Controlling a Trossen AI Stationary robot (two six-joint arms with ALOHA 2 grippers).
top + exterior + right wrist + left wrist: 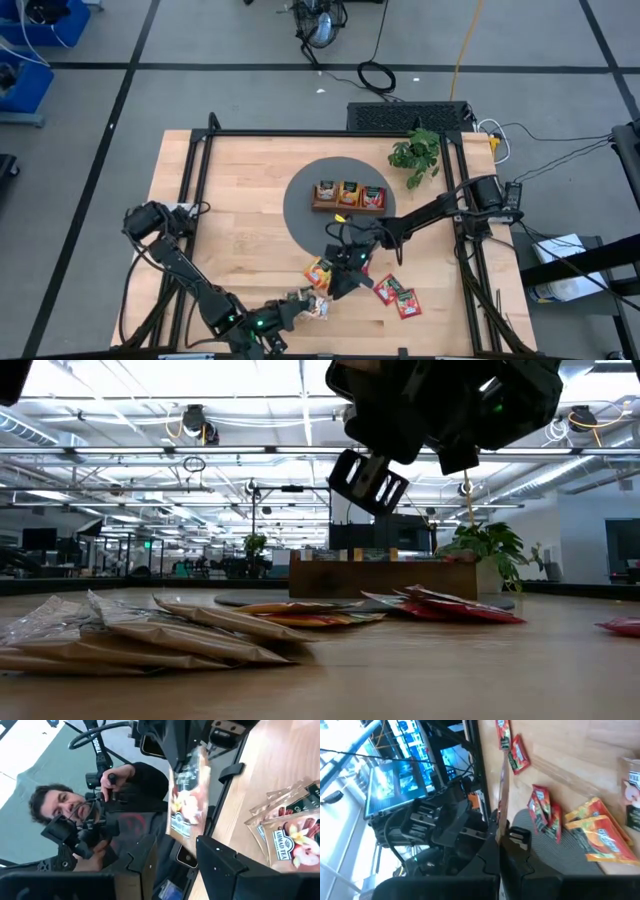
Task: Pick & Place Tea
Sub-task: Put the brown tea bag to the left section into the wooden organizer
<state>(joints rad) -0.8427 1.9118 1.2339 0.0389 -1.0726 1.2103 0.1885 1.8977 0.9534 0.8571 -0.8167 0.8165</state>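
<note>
Tan sachet [187, 795]: it was held out sideways above the near table edge, pinched at its top edge by the left gripper [302, 304], whose fingers were closed on it (from that arm's own wrist it showed only as a thin line, edge-on).
Handling: probably very light, thin and limp, with a slick wrapper. A pinch on a sealed edge looked safer than one on the flat face, and a hard squeeze could have crushed the bag inside.
Loose tan sachets [290, 837]: these lay flat and overlapping on the wooden table [240, 220], just beside the left gripper.
Orange sachets [319, 272]: they sat fanned on the edge of the grey mat, touching one another, just left of the right gripper.
Right gripper [345, 272]: its fingers stood apart and empty, facing the held sachet and near it, not touching.
Red sachets [398, 296]: they lay flat, right of that gripper.
Wooden tray [348, 207]: it stood farther back, with sachets in all three compartments.
</note>
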